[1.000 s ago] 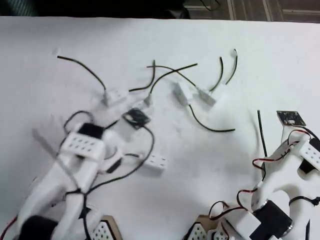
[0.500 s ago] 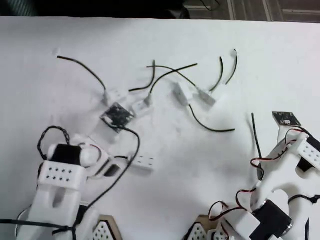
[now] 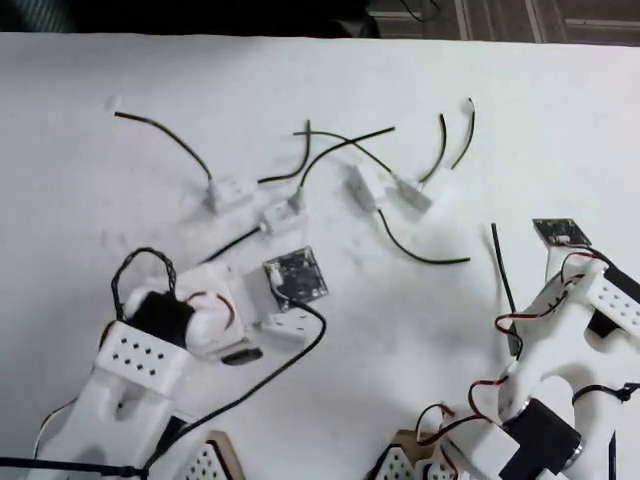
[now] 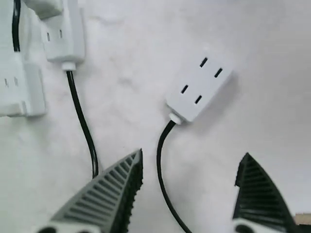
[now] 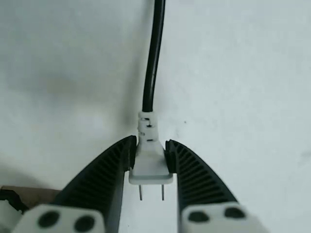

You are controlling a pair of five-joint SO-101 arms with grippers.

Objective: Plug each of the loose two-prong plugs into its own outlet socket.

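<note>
Now a two-prong plug (image 5: 150, 167) is held clamped in the right gripper (image 5: 149, 142), while the left gripper (image 4: 192, 155) is spread wide with nothing held
The plug is pinched by its white body between the shut jaws, prongs pointed back toward the wrist, its black cord (image 5: 154, 53) led straight away past the tips; an outlet socket (image 4: 199, 90) is seen just ahead of the left gripper's open jaws, slots up, with the socket lead (image 4: 161, 160) passed between them
</note>
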